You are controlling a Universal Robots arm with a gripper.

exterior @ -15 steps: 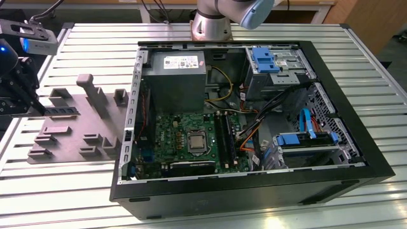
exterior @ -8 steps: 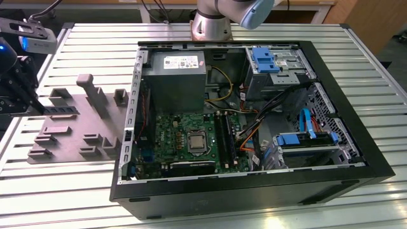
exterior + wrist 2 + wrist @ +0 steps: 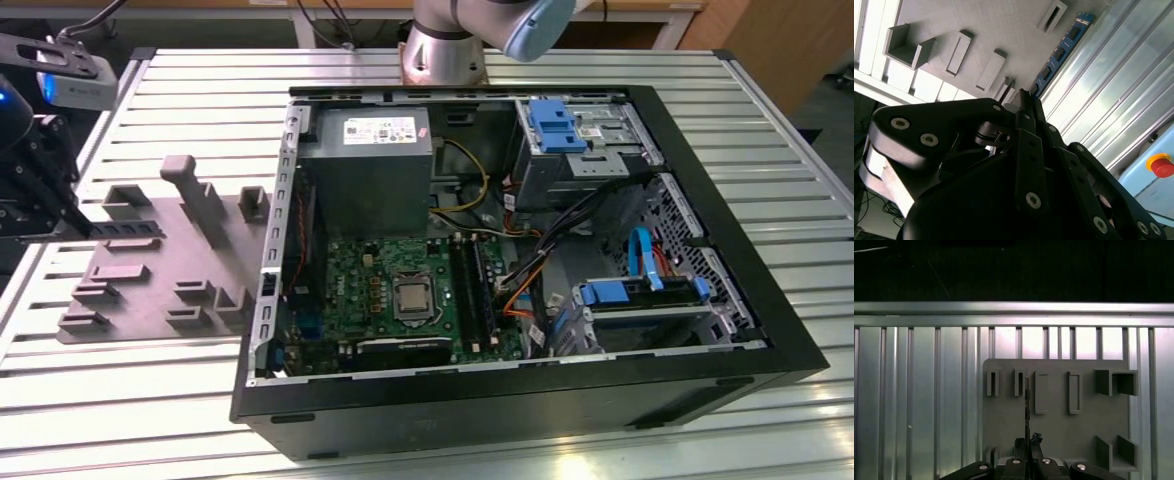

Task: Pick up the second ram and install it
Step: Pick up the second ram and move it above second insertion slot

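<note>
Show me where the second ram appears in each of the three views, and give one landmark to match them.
Exterior view: the second ram juts over the grey slotted plate, near that view's left edge.
Second wrist view: a blue stick with black chips, running from the gripper, seen along the plate's edge.
First wrist view: edge-on, a thin dark line over the plate.
Shared landmark: the grey slotted plate.

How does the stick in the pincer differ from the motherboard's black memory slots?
The thin blue circuit-board stick with black chips is clamped in the pincer at the grey slotted fixture, outside the black case; the long black plastic slots sit fixed on the green motherboard inside. Both are long and narrow.
</note>
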